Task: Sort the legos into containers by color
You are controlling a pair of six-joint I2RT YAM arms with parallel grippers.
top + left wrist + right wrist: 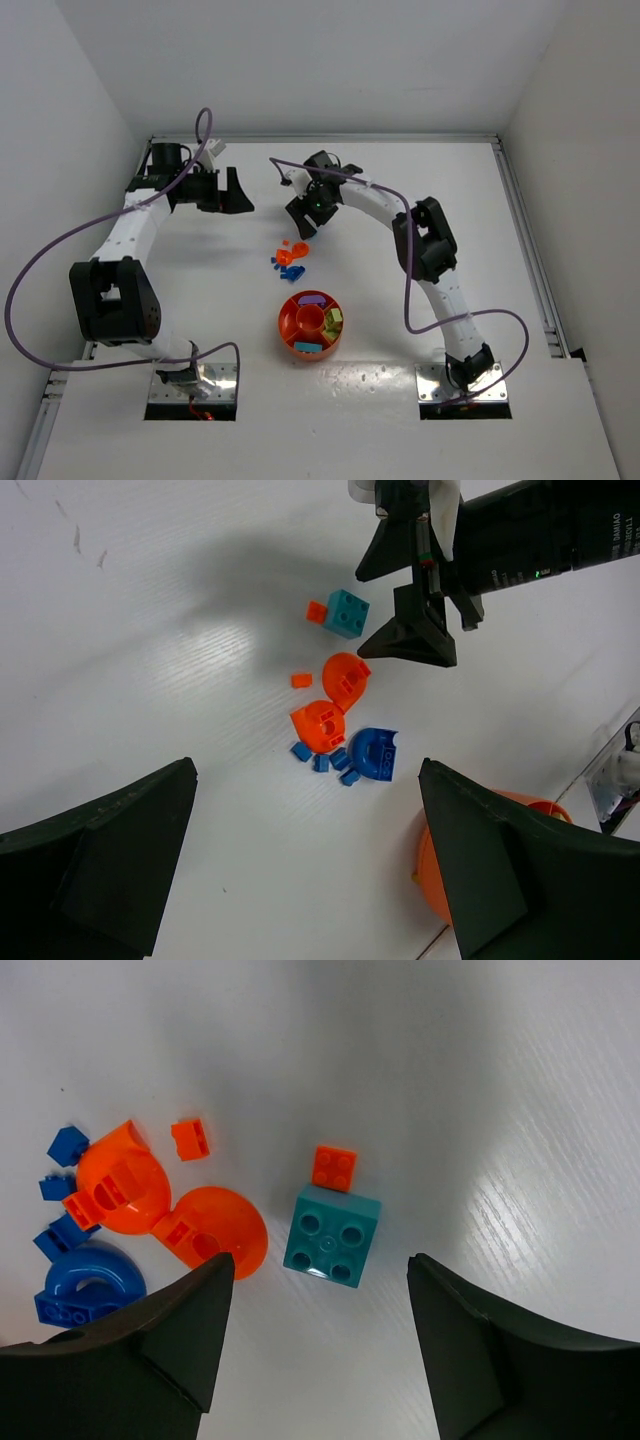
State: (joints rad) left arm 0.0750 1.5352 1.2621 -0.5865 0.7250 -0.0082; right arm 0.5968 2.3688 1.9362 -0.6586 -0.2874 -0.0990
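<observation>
Loose legos (290, 258) lie in a small pile just beyond the round orange-red tray (285, 322). In the right wrist view a teal brick (331, 1235) lies studs-up with a small orange brick (334, 1168) touching its far side. My right gripper (320, 1265) hangs open just above the teal brick, holding nothing. To the left lie two rounded orange pieces (120, 1185), a blue arch (88, 1285) and small blue bricks (66, 1145). My left gripper (308, 770) is wide open and empty, off to the pile's left (235, 190).
The tray's compartments hold a purple piece (312, 299), a yellow-green piece (334, 318) and a teal-blue piece (307, 347). Its orange wall (435, 865) shows beside the left gripper's right finger. White walls close off the table's back and sides.
</observation>
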